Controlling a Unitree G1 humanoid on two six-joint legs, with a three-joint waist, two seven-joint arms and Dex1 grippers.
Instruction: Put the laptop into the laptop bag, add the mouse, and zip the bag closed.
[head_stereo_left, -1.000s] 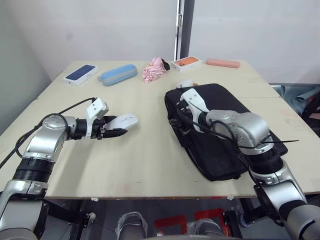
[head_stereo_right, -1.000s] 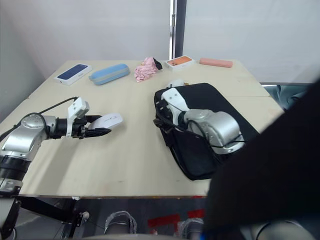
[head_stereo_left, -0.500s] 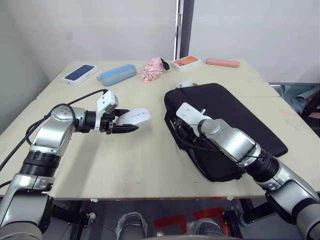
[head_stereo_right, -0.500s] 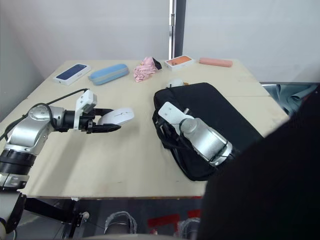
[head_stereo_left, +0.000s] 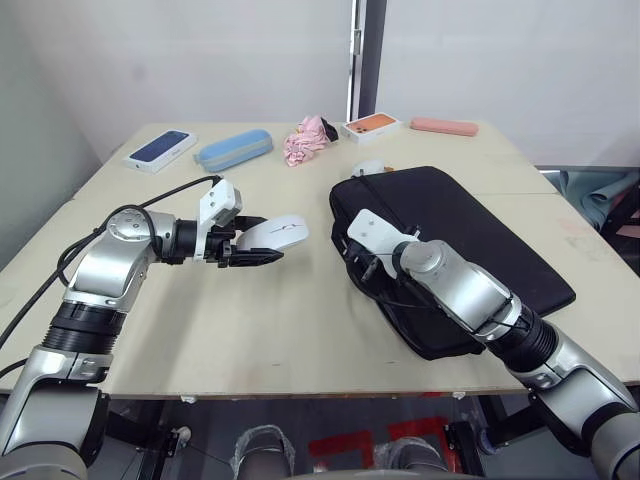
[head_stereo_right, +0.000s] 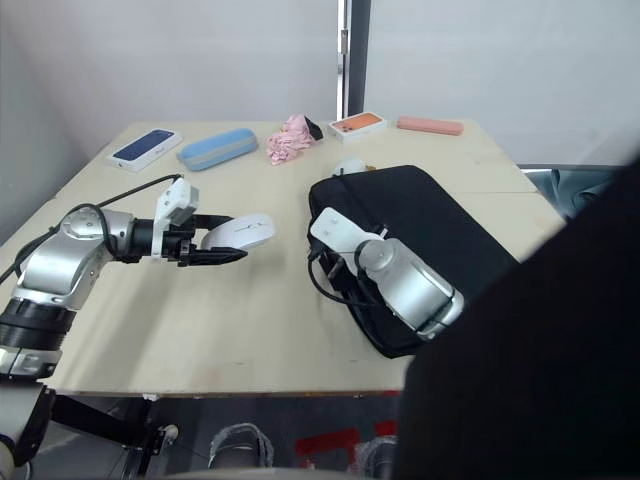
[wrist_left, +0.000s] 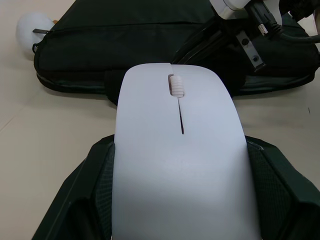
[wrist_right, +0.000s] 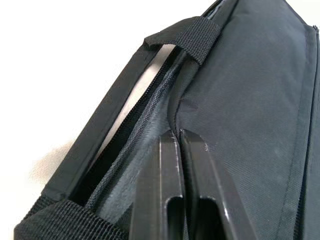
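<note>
Two grippers working: left gripper (head_stereo_left: 258, 256) is pinching the mouse (head_stereo_left: 272, 232), holding it above the table (head_stereo_left: 270, 330) left of the laptop bag (head_stereo_left: 470, 230). Right gripper (wrist_right: 179, 142), fingers pressed together, is touching the bag's zippered edge by its handle (wrist_right: 107, 125).

Laptop bag (head_stereo_left: 470, 240) partly hidden by right arm, interior unseen
</note>
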